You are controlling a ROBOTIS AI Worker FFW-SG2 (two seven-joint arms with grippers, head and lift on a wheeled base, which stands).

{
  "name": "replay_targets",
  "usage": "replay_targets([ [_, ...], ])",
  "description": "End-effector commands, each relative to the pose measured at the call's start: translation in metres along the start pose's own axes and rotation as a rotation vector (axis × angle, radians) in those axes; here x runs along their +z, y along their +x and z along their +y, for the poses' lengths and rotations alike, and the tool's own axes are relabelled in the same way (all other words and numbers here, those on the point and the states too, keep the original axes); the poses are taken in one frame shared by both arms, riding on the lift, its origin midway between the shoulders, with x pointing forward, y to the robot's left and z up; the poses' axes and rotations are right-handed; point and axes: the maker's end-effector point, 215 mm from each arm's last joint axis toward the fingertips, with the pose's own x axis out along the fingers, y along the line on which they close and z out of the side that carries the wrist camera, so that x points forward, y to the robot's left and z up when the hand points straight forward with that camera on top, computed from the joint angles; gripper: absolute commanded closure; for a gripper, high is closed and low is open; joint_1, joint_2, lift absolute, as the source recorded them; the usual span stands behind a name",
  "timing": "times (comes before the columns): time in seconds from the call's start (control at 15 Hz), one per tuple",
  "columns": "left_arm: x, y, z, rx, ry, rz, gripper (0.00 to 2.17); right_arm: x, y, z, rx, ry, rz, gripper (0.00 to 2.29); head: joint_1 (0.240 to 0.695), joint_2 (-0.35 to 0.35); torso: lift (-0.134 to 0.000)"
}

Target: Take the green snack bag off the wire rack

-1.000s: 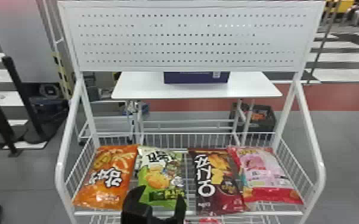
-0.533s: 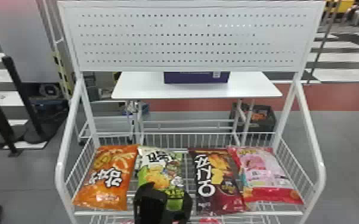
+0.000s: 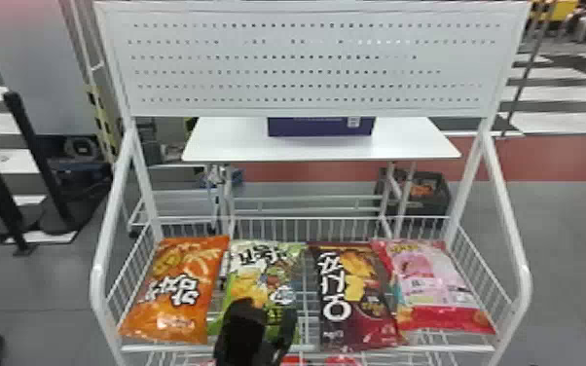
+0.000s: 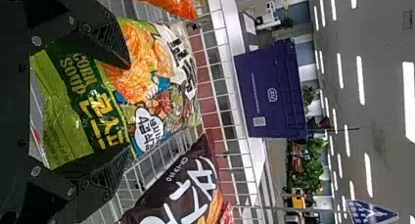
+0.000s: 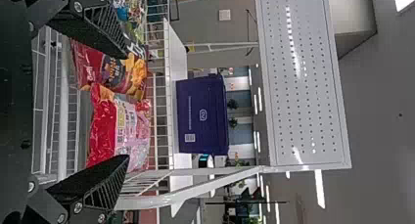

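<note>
The green snack bag (image 3: 267, 277) lies on the wire rack (image 3: 306, 348) between the orange bag and the dark brown one. My left gripper (image 3: 265, 319) is over its near part in the head view. In the left wrist view the left gripper (image 4: 128, 108) stands open, one finger on each side of the green snack bag (image 4: 105, 104); the upper finger covers part of its side. Whether the fingers touch it I cannot tell. My right gripper (image 5: 126, 106) is open and empty, facing the rack's right part, with the pink bag (image 5: 120, 128) beyond its fingers.
The orange bag (image 3: 180, 292) lies left of the green one; the dark brown bag (image 3: 350, 301) and pink bag (image 3: 433, 282) lie to its right. White side rails (image 3: 511, 228) and a perforated panel (image 3: 306, 63) frame the rack. A white table (image 3: 404, 141) stands behind.
My left gripper has moved lower over the green bag, and its fingers appear closer together in the head view. The green bag has shifted a little; the other bags have stayed nearly in place.
</note>
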Motion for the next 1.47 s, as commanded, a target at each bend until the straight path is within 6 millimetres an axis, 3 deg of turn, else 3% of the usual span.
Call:
replay_targets([
  [0.0,-0.008,-0.002,0.001,0.003,0.005,0.019,1.01,0.000,0.000,0.000,0.000,0.000,-0.001,0.17,0.499,0.000,0.000],
  [0.07,-0.006,-0.003,0.002,0.010,0.003,0.013,1.36,0.001,0.001,0.000,0.000,0.000,-0.002,0.17,0.499,0.000,0.000],
  [0.2,-0.005,-0.004,0.002,0.013,0.001,0.012,1.74,0.001,0.001,0.000,-0.001,0.001,-0.002,0.17,0.499,0.000,0.000],
  [0.6,0.019,-0.022,-0.005,-0.005,-0.030,-0.046,1.74,0.000,0.001,-0.001,-0.003,0.003,-0.003,0.17,0.499,0.000,0.000],
  [0.73,0.037,-0.034,-0.005,-0.011,-0.041,-0.090,1.74,0.000,0.001,-0.001,-0.004,0.004,-0.003,0.17,0.499,0.000,0.000],
  [0.93,0.066,-0.066,-0.003,-0.020,-0.082,-0.173,1.74,0.000,0.001,-0.001,-0.005,0.005,-0.003,0.17,0.499,0.000,0.000],
  [1.2,0.097,-0.139,0.039,0.037,-0.121,-0.324,1.74,0.001,0.003,0.000,-0.004,0.005,-0.005,0.17,0.499,0.000,0.000],
  [1.27,0.103,-0.157,0.039,0.029,-0.141,-0.368,1.74,0.000,0.003,0.001,-0.003,0.006,-0.003,0.17,0.499,0.000,0.000],
  [1.4,0.100,-0.188,0.061,0.073,-0.130,-0.409,1.74,-0.001,0.004,0.001,-0.002,0.007,-0.003,0.17,0.499,0.000,0.000],
])
